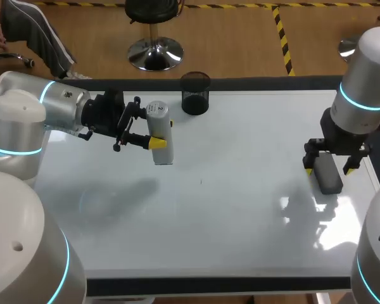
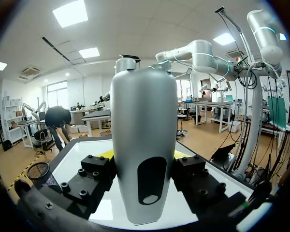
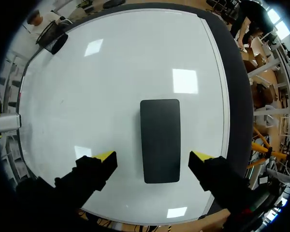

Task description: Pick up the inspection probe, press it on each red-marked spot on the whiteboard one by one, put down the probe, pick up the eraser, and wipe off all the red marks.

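My left gripper (image 1: 163, 133) comes in level from the left and is shut on the grey inspection probe (image 1: 163, 154), which stands upright above the whiteboard (image 1: 228, 209). In the left wrist view the probe (image 2: 144, 145) fills the space between the black fingers of the left gripper (image 2: 144, 155). At the right edge a dark grey eraser (image 1: 330, 182) lies flat on the board. My right gripper (image 1: 329, 167) hangs just over it. From the right wrist, the eraser (image 3: 160, 140) lies between the wide-open yellow-tipped fingers of the right gripper (image 3: 153, 156), with a gap on each side. No red marks show.
A black mesh cup (image 1: 195, 93) stands at the far edge of the board, also seen in the right wrist view as the mesh cup (image 3: 53, 36). One tiny dark speck (image 1: 201, 182) sits near the board's middle. A dark frame (image 1: 240, 284) rims the board.
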Robot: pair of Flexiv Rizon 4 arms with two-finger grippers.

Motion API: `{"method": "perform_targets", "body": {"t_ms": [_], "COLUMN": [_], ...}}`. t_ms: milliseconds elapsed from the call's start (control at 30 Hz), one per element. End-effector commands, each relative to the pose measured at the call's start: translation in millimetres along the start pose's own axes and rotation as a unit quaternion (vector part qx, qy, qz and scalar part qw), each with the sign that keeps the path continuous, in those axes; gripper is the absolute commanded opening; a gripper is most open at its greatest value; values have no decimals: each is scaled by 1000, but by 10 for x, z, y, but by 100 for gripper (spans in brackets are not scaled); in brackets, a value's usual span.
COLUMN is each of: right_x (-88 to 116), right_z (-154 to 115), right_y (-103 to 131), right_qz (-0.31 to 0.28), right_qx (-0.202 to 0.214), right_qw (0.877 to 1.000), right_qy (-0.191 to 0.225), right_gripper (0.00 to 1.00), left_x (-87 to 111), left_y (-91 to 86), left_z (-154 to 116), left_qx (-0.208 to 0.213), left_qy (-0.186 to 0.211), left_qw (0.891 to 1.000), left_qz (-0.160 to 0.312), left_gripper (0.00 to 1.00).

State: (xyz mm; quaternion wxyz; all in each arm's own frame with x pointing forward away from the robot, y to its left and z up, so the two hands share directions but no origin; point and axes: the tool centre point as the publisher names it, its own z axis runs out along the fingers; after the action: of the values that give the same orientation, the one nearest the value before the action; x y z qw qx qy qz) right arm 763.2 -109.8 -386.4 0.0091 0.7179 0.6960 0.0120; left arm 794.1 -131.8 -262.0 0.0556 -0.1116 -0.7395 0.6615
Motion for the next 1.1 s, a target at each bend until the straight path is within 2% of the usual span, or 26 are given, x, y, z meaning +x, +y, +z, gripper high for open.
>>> {"method": "perform_targets", "body": {"t_ms": [33, 167, 633, 1100], "right_x": [47, 107, 123, 108], "right_z": [-34, -101, -341, -370], "right_y": [-11, -10, -11, -13], "right_qz": [1, -3, -9, -8], "right_qx": [-3, -7, -24, -31], "right_qw": [1000, 1000, 1000, 999], "right_qy": [0, -3, -12, 1], "right_gripper": [100, 100, 100, 100], "left_x": [9, 9, 9, 9], "left_y": [-11, -11, -11, -11], "left_z": [-4, -4, -4, -4], "left_qx": [0, 0, 0, 0], "left_qy": [-1, -1, -1, -1], "left_qw": [1000, 1000, 1000, 1000], "left_qz": [1, 1, 1, 1], "left_gripper": [0, 0, 0, 0]}}
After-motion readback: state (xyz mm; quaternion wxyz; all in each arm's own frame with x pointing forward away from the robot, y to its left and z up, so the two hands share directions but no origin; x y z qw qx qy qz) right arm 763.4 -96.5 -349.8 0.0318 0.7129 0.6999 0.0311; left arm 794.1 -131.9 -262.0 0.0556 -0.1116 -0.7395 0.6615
